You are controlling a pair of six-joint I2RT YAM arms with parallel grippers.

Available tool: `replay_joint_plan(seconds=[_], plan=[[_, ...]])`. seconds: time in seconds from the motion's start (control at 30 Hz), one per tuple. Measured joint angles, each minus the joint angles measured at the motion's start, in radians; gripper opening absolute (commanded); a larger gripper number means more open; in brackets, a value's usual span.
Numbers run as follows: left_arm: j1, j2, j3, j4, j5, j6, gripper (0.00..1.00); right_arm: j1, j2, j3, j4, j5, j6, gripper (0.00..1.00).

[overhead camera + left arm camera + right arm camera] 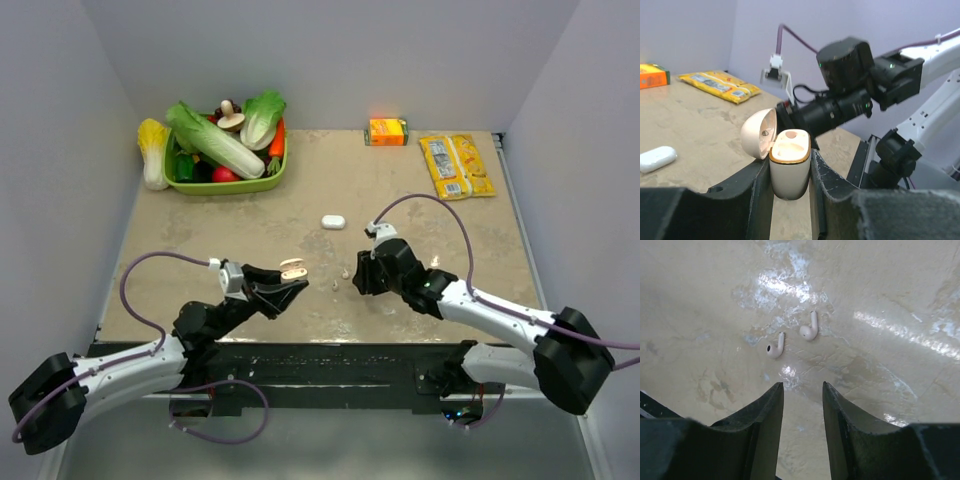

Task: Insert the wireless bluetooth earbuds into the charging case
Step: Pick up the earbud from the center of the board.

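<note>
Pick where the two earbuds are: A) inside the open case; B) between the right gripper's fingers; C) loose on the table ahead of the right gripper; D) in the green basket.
C: both earbuds lie on the table beyond the right gripper, its jaws open and empty.

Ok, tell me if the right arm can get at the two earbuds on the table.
Probably yes: the right gripper hangs open and empty just short of the earbuds, which lie bare on the table with nothing between.
</note>
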Motion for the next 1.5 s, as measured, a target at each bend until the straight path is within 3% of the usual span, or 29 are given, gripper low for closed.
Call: replay_joint_plan(seconds=[0.13,0.37,0.47,0.93,1.33,1.5], plan=[[-0.001,-0.046,0.0,-0.021,-0.063,0.0,0.0,0.012,0.061,-0.014,0.062,-0.037,0.005,0.35],[-0.004,-0.048,0.0,-0.028,-0.115,-0.001,0.0,0.069,0.197,0.0,0.16,-0.066,0.0,0.07],[-0.004,-0.041,0.0,-0.029,-0.118,-0.001,0.0,0.078,0.253,0.001,0.164,-0.065,0.0,0.02],[-0.005,-0.044,0.0,-0.031,-0.117,-0.001,0.0,0.092,0.377,0.031,0.208,-0.063,0.0,0.0],[-0.005,-0.062,0.0,-0.046,-0.117,-0.001,0.0,0.092,0.502,0.149,0.23,-0.056,-0.005,0.0],[-0.005,-0.06,0.0,-0.046,-0.117,0.0,0.0,0.092,0.568,0.219,0.233,-0.056,-0.008,0.04]])
